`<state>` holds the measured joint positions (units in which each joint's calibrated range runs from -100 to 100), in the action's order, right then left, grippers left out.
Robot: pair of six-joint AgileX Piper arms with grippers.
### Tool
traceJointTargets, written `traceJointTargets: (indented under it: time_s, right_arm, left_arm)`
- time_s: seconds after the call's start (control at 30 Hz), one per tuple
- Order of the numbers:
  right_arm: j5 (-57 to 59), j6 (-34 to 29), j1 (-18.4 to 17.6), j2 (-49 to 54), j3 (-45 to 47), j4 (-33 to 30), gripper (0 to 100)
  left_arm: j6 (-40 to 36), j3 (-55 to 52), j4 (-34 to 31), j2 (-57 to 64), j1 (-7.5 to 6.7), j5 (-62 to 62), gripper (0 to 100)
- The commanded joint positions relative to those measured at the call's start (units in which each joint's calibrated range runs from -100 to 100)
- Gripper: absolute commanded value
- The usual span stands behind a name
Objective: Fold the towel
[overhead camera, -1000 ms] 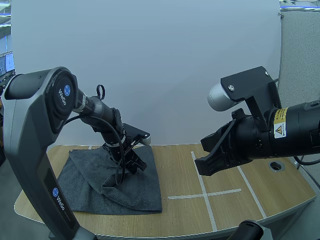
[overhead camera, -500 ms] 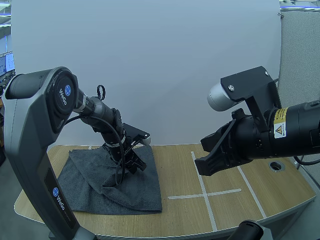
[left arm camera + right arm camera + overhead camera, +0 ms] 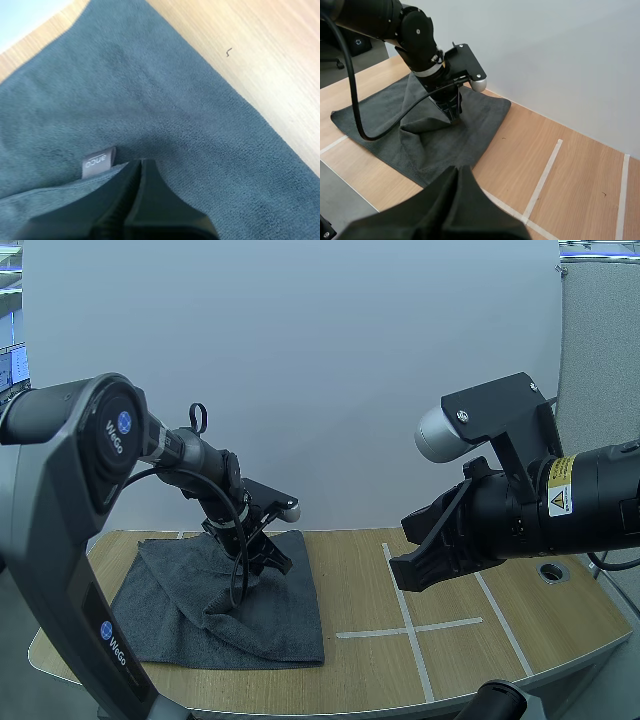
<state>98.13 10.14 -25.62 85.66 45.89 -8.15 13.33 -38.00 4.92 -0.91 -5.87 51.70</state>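
Two end effectors: one is idle and one is at work, and both are placed here against the towel.
Right end effector: nearest of all, it hangs above the bench well apart from the towel's right edge. Its fingers lie together as one dark wedge, gripping nothing.
Bench: wooden, with white tape lines crossing just right of the towel.
Towel: dark grey and spread on the bench. It is flat along its near edge and drawn up into a ridge toward its middle.
Left end effector: over the towel's far middle, with its fingers closed on a pinched fold of cloth.
Tag: a small sewn label on the towel, just beside the pinch.
Step in hand: probably carrying the gripped cloth across to lay one part over the other.
Doing it well: keep the pinch firm and lift enough that the hanging cloth clears the layer beneath. Travel straight toward the opposite edge, and let go only once the edges match.
Risk: dragging low could bunch the lower layer and skew the fold.
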Motion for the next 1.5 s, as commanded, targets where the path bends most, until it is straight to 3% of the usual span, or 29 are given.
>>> traceJointTargets:
  time_s: [0.0, 0.17, 0.23, 0.3, 0.33, 0.47, 0.5, 0.6, 0.73, 0.97, 1.47]
  right_arm:
    - [0.2, 0.3, 0.2, 0.6, 0.0, -0.2, 0]
    - [0.2, 0.3, 0.2, 0.6, 0.0, -0.2, 0]
    - [0.2, 0.3, 0.2, 0.6, 0.0, -0.2, 0]
    - [0.2, 0.3, 0.2, 0.6, 0.0, -0.2, 0]
    - [0.2, 0.3, 0.2, 0.6, 0.0, -0.2, 0]
    - [0.2, 0.3, 0.2, 0.6, 0.0, -0.2, 0]
    - [0.2, 0.3, 0.2, 0.6, 0.0, -0.2, 0]
    - [0.2, 0.3, 0.2, 0.6, 0.0, -0.2, 0]
    - [0.2, 0.3, 0.2, 0.6, 0.0, -0.2, 0]
    - [0.2, 0.3, 0.7, 0.6, 0.0, -0.3, 0]
    - [0.2, 0.3, 0.7, 0.6, 0.0, -0.3, 0]
  left_arm:
    - [-1.3, 0.3, -1.4, 2.5, -0.23, 1.1, 0]
    - [-1.4, 0.3, -2.5, 4.1, -0.23, 0.1, 0]
    - [-1.2, 0.3, -2.5, 3.3, -0.23, -0.2, 5]
    - [0.3, 0.3, -2.5, 2.2, -0.23, -0.2, 19]
    - [1.4, 0.3, -2.5, 1.6, -0.23, -0.2, 31]
    - [7.4, 0.4, -2.5, -0.1, -0.23, -0.6, 93]
    - [8.2, 0.5, -2.5, -0.3, -0.23, -0.7, 100]
    - [9.3, 1.7, -1.5, -0.9, -0.23, 0.0, 98]
    - [10.4, 3.2, 2.5, -1.8, -0.23, 0.3, 80]
    - [10.3, 4.3, 3.3, -5.6, -0.23, 1.0, 91]
    - [9.6, 4.3, 1.3, -9.3, -0.23, -3.4, 91]
